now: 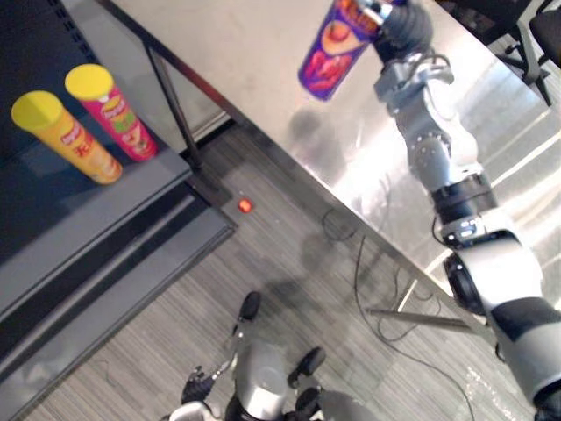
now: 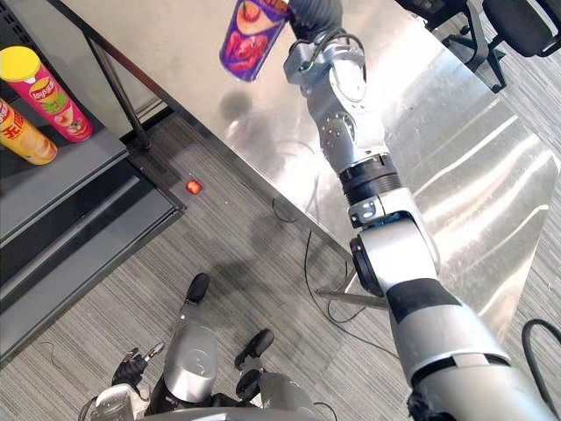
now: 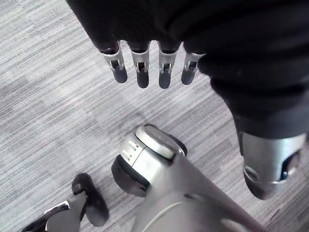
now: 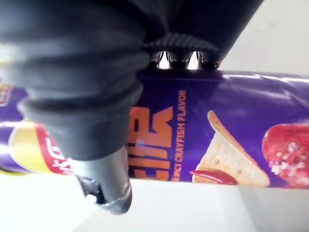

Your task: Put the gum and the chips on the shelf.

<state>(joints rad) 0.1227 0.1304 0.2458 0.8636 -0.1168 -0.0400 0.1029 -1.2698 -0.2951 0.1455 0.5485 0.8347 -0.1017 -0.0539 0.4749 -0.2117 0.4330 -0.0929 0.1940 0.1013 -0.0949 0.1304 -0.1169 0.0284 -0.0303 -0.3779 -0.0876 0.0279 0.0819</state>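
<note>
Stretching across the far side of the scene, a steel table is catching the light, with black office chairs standing beyond its far corner. Grey striped carpet is running between the table and a dark shelf at the robot's left.

The purple chips can is hanging in the air over the table, toward the edge that faces the shelf, tilted with its lower end pointing at the shelf. The right hand is gripping it. In the right wrist view the fingers are curling over the can's far side while the thumb is pressing on the near side.

On the shelf's top board a yellow chips can and a red chips can are standing just beside each other near the front edge, the red one closer to the board's corner.

The left hand is hanging low over the carpet, its fingers straight, slightly apart and holding nothing.

A small red thing is lying on the carpet just off the corner of the shelf's base; I cannot tell what it is.
</note>
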